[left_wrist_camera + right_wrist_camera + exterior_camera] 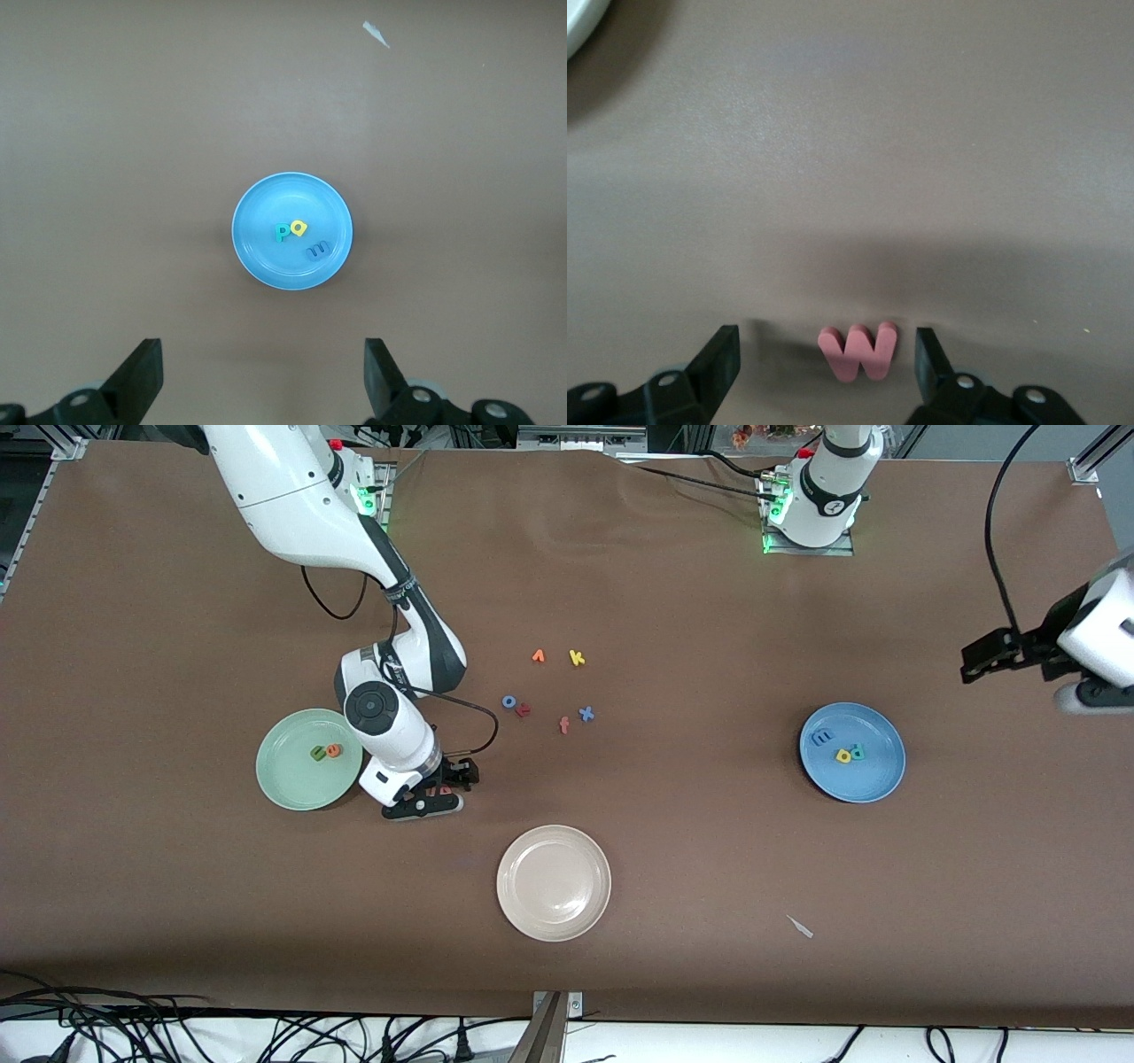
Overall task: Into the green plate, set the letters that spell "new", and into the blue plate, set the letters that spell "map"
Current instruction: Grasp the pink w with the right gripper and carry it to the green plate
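**Right gripper down around the "w"**

The right gripper [825, 363] is low on the table beside the round mint-green plate [285, 784], fingers apart on both sides of the salmon-red foam letter "w" [858, 351], not squeezing it. The orange "e" [334, 750] and green "n" [318, 754] lie in this plate. The round blue plate [257, 257] holds the teal "p" [283, 233], yellow "a" [300, 228] and blue "m" [319, 251]. The left gripper [264, 376] moves wide open high above it.

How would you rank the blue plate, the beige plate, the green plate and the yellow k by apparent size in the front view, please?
1. beige plate, slightly largest, though it lies nearest the camera.
2. blue plate and green plate, alike.
3. yellow k, far smallest.
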Controlling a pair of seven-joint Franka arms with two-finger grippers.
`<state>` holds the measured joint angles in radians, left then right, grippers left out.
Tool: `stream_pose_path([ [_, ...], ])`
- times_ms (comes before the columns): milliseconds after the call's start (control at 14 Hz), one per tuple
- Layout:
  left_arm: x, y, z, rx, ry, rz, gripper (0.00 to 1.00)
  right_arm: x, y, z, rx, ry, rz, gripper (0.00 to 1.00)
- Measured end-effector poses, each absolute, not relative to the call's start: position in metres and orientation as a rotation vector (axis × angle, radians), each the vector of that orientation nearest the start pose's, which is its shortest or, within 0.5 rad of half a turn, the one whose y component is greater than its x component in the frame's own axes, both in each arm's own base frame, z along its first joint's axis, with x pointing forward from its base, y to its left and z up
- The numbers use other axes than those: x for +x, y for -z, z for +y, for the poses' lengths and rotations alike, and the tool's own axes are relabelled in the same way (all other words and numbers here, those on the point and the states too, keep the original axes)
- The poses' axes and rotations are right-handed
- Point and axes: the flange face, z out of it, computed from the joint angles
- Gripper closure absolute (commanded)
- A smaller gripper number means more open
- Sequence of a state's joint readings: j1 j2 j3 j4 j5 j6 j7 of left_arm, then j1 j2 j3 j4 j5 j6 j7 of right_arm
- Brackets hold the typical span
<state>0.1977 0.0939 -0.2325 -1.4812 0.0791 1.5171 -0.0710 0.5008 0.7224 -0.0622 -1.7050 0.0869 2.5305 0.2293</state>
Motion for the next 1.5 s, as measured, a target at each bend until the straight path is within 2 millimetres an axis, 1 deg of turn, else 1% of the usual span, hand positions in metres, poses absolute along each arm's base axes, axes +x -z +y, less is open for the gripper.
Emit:
stream_pose_path([
  [71,0.573,-0.616,-0.005,-3.085,-0.068,-0.064,0.00,0.617,-0.182,0.293,-3.079,0.158,-0.242,0.17],
  [143,0.570,-0.617,-0.006,-3.107,-0.070,-0.068,0.00,0.615,-0.179,0.292,-3.078,0.166,-0.241,0.19],
  [285,0.569,-0.607,-0.006,-3.147,-0.106,-0.077,0.00,0.613,-0.175,0.290,-3.077,0.175,-0.238,0.24],
  [428,0.569,-0.593,-0.001,-3.158,-0.155,-0.059,0.00,0.611,-0.173,0.289,-3.078,0.174,-0.237,0.35],
  [499,0.569,-0.589,0.001,-3.159,-0.166,-0.047,0.00,0.612,-0.173,0.288,-3.079,0.175,-0.236,0.41],
  [642,0.569,-0.590,0.001,-3.159,-0.165,-0.037,0.00,0.613,-0.174,0.285,-3.082,0.178,-0.230,0.50],
  [927,0.564,-0.591,-0.013,-3.126,-0.200,0.014,0.00,0.614,-0.175,0.285,-3.080,0.181,-0.231,0.62],
  [1069,0.562,-0.595,-0.020,-3.104,-0.185,0.041,0.00,0.614,-0.176,0.285,-3.079,0.182,-0.235,0.65],
  [1141,0.562,-0.597,-0.022,-3.103,-0.179,0.044,0.00,0.614,-0.179,0.285,-3.078,0.186,-0.238,0.69],
  [1354,0.561,-0.598,-0.023,-3.103,-0.177,0.058,0.00,0.614,-0.179,0.285,-3.077,0.186,-0.255,0.69],
  [1497,0.561,-0.598,-0.023,-3.103,-0.177,0.060,0.00,0.616,-0.179,0.281,-3.081,0.191,-0.279,0.70],
])
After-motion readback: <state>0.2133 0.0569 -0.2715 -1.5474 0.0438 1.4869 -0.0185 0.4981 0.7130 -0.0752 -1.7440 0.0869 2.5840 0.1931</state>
